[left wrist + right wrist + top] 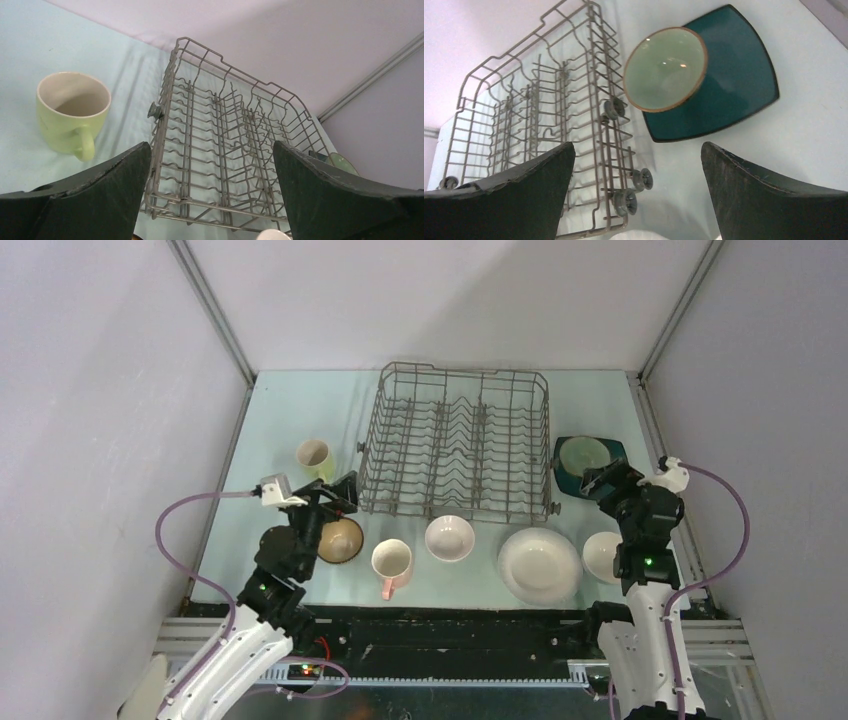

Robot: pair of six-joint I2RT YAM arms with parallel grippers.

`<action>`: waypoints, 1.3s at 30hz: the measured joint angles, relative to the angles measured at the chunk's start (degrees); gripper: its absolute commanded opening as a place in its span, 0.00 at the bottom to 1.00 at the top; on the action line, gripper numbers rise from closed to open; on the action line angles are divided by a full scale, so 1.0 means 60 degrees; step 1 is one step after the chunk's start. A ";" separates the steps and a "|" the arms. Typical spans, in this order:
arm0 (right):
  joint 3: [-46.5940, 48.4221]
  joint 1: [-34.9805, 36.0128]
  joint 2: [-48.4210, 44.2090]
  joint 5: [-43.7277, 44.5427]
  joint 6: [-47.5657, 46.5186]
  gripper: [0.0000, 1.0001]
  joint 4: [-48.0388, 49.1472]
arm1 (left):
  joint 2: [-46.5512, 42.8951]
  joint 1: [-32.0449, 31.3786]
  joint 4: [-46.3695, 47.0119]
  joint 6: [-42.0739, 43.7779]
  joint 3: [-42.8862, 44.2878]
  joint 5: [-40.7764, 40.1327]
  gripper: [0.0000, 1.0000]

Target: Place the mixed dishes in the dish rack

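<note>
The grey wire dish rack (455,440) stands at the table's middle back, with nothing in it; it also shows in the left wrist view (225,145) and the right wrist view (539,125). In front of it stand a brown bowl (340,540), a pink mug (391,562), a white bowl (449,537), a white round plate (539,564) and another white bowl (603,555). A pale yellow-green mug (314,457) (73,112) stands left of the rack. A pale green bowl (583,454) (665,68) sits on the dark teal plate (560,478) (734,90) right of it. My left gripper (341,490) (212,172) is open above the brown bowl. My right gripper (607,480) (638,172) is open near the teal plate.
Grey walls with metal rails (215,315) enclose the pale table on three sides. The rack has small wheels (626,200) at its right side. A purple cable (175,530) loops off each wrist.
</note>
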 measured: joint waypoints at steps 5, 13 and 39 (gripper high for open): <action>0.0033 -0.0193 0.0306 0.0663 0.0506 1.00 -0.0590 | -0.0197 0.0000 0.0142 0.0109 -0.0007 0.0102 0.98; 0.1031 -0.0623 0.3024 0.1530 0.2266 0.95 -0.1253 | 0.0120 0.0000 0.0787 0.0437 -0.0317 0.1020 0.98; 0.4284 0.0098 0.8932 0.2364 0.3869 0.19 -0.1395 | 0.0590 0.0000 0.0976 0.0681 -0.0317 0.2197 0.98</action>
